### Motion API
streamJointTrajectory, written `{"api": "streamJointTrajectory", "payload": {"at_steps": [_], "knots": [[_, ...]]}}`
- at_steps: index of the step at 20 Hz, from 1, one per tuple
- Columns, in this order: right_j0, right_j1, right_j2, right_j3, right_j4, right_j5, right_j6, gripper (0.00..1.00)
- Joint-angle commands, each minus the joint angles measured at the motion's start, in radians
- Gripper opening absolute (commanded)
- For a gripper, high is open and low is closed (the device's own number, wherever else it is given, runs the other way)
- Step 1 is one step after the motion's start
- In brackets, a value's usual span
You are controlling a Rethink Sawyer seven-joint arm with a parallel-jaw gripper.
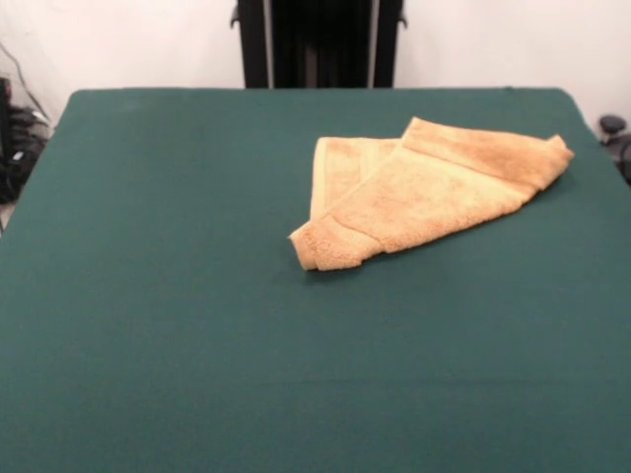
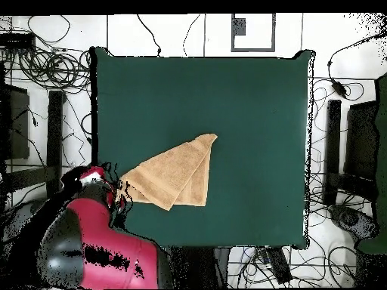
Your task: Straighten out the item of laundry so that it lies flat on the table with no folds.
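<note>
Looking at the towel [image 1: 424,192], we see it folded over on the green table [image 1: 158,296], near the robot's edge. We can barely see the claw. Next we must grab a corner and pull it open.

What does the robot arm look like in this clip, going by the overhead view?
The arm is bulky and rounded, with glossy red shells and black and grey sections between them. A small red-and-white part sits at its upper end, at the table edge near the towel. The gripper can barely be made out; the front view shows only the black pedestal.
</note>
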Motion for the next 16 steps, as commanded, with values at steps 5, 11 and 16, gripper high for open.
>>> {"api": "streamJointTrajectory", "payload": {"at_steps": [5,11,16], "knots": [[-0.287,-0.149,0.508,0.419,-0.124,-0.291,-0.252,1.00],[-0.424,-0.129,0.642,0.466,-0.316,-0.417,-0.121,1.00],[-0.550,-0.125,0.751,0.497,-0.476,-0.476,-0.056,1.00]]}}
